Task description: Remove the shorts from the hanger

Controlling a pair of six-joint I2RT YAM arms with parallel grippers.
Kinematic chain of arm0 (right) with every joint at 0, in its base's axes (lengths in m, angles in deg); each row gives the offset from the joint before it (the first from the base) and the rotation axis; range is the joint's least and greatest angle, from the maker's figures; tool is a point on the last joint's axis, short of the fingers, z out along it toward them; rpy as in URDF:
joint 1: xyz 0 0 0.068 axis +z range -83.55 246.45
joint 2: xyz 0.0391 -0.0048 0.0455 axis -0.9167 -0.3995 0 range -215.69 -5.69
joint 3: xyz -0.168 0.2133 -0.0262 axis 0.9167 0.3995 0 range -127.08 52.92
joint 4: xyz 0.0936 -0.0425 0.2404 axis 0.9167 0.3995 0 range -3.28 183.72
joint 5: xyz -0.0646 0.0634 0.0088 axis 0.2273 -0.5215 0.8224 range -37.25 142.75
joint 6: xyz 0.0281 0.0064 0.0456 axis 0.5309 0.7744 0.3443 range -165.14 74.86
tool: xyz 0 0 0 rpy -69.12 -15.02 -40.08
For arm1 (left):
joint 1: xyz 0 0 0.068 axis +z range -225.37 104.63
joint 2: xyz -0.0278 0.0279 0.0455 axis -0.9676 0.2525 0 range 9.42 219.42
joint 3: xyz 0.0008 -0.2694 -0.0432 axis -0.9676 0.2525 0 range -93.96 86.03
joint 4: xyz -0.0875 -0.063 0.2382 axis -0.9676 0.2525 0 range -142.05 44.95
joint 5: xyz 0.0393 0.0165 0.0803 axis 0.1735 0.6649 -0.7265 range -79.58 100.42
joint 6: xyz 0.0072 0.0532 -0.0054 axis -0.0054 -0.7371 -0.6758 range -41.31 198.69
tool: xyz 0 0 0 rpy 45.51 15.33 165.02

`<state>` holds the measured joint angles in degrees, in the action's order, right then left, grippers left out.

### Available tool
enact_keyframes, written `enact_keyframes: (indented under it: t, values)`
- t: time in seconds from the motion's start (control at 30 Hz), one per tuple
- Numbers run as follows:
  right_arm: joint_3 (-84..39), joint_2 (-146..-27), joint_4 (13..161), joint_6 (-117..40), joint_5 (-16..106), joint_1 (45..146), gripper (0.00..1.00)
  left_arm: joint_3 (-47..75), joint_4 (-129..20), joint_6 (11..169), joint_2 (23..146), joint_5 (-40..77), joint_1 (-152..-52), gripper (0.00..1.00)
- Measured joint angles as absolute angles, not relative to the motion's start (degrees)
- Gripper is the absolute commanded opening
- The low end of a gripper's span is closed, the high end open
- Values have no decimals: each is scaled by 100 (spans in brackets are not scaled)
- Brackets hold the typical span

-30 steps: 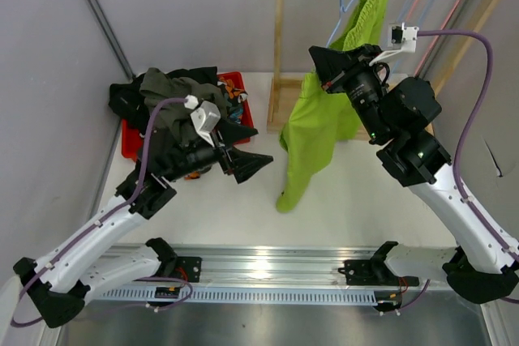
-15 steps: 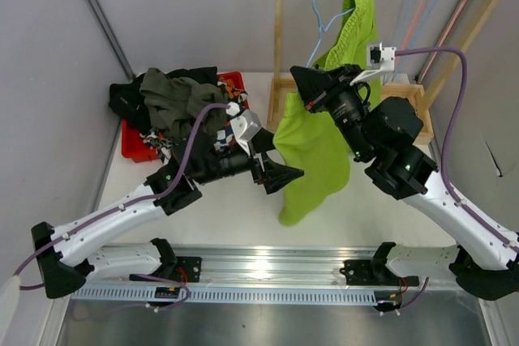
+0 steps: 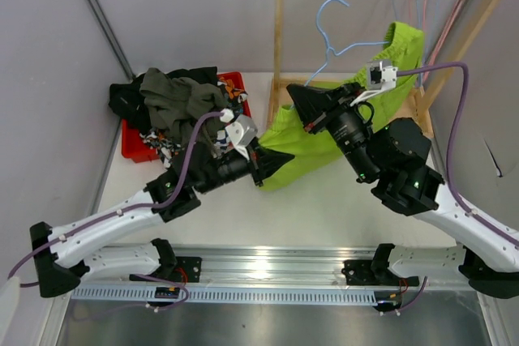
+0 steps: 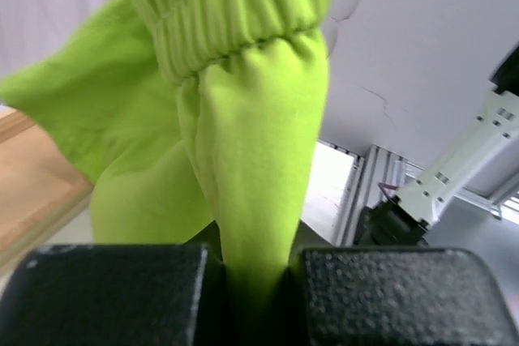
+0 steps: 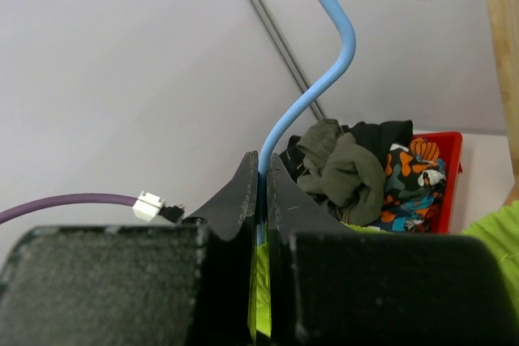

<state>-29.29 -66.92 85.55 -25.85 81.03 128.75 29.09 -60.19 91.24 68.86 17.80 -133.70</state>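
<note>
White table (image 3: 324, 208) below: lime green shorts (image 3: 403, 58) stretch toward two o'clock from the left hand (image 3: 274, 162), which pinches their fabric, up to the blue hanger (image 5: 349, 50), whose wire the right hand (image 3: 298, 104) clamps.

lime green shorts (image 3: 302, 142) stretched sideways on blue hanger (image 5: 351, 42); other pairs (image 3: 174, 95) heaped left.

The top view looks down from high above the lime green shorts (image 3: 300, 155), which lie mid-frame. The left wrist view sits right against the shorts, seemingly facing roughly level along them. The right wrist view, beside the shorts, looks past the blue hanger (image 5: 349, 42) toward the red bin (image 5: 452, 168). All 3 views share the shorts.
</note>
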Motion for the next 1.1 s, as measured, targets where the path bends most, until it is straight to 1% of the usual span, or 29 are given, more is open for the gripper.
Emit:
enact_keyframes:
  t: [0.2, 0.4, 0.53, 0.67, 0.8, 0.9, 0.97, 1.1]
  values:
    - [-3148, -6987, 8979, -2596, 7814, 13077, 0, 3866, -6148, 9354, 5706, 1082, -13936, 0]
    - [-3992, -7280, 9053, -2941, 7982, 12967, 0, 4810, -5786, 9669, 4462, 599, -14401, 0]
    - [-4494, -7276, 8763, -3013, 8166, 12928, 0, 5145, -5685, 9879, 4080, 495, -14528, 0]
    - [-4625, -7230, 8616, -3311, 8369, 12814, 0, 5394, -5466, 9988, 3927, 322, -14622, 0]
    - [-4789, -7164, 8752, -3291, 8419, 12788, 0, 5411, -5372, 10058, 4270, -65, -14640, 0]
    - [-4977, -7064, 9198, -2775, 8269, 12786, 0, 5269, -5359, 10042, 4943, -430, -14642, 0]
    - [-4955, -6913, 9440, -2281, 8052, 12784, 0, 4909, -5329, 9953, 5544, -581, -14581, 0]
    - [-4254, -6379, 9185, -1217, 7069, 12771, 0, 3820, -5261, 9712, 6987, -594, -14323, 0]
